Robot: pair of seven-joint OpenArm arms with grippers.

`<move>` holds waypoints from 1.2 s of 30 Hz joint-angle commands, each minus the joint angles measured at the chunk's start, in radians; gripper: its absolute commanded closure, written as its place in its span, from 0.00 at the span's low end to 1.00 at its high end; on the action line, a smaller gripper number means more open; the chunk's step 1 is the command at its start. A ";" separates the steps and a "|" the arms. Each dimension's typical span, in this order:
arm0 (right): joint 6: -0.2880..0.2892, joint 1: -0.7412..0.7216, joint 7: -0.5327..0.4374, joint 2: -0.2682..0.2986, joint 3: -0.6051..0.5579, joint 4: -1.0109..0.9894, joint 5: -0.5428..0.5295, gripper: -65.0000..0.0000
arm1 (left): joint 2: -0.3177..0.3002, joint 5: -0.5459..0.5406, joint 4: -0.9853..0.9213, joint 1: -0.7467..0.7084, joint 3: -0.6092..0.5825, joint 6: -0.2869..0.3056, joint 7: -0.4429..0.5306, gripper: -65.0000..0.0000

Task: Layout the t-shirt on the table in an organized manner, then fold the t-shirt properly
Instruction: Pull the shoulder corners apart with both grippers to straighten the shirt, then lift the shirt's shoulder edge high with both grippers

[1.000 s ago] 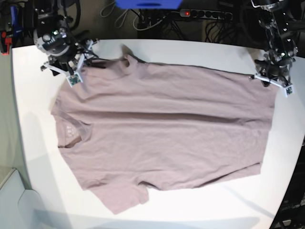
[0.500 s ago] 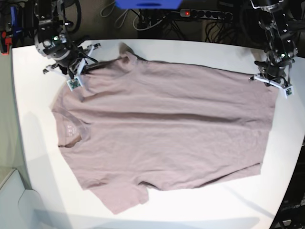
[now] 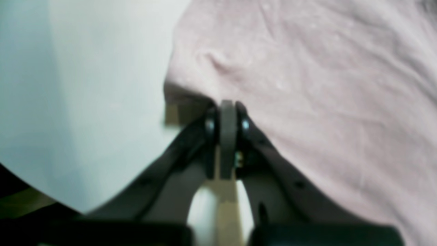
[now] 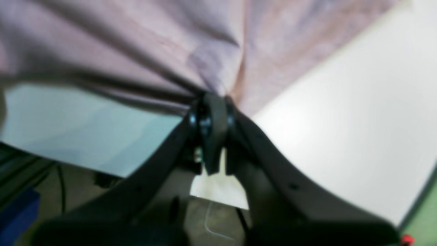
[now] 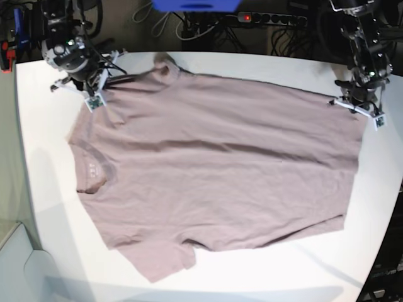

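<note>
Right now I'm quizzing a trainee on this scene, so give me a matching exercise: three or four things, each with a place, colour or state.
Things:
1. t-shirt
2. table
3. left gripper
4. right gripper

Descriptions:
A. white
B. shut on the shirt's hem corner
C. mauve-pink, spread flat
D. shut on cloth near the far sleeve

Pairs: 1-C, 2-A, 3-B, 4-D

Both wrist views blurred. My left gripper (image 3: 227, 112) hides the t-shirt (image 3: 307, 85) edge it pinches — hem corner unreadable. My right gripper (image 4: 211, 112) likewise covers its bunched fabric. Collar print in base view too small to read.
</note>
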State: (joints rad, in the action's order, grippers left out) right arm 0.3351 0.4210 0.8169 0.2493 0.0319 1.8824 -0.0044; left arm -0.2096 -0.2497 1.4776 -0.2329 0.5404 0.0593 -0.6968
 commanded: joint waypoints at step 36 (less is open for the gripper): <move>0.363 -0.555 -0.021 0.012 0.283 0.150 0.004 1.00 | -0.014 0.026 0.482 0.438 -0.082 -0.008 -0.034 1.00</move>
State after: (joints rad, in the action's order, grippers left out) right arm 0.7082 -0.1188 0.8173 0.2493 0.3092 2.0144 -0.0029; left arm -0.2081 -0.2276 1.9438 0.1841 0.4557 0.0547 -0.7662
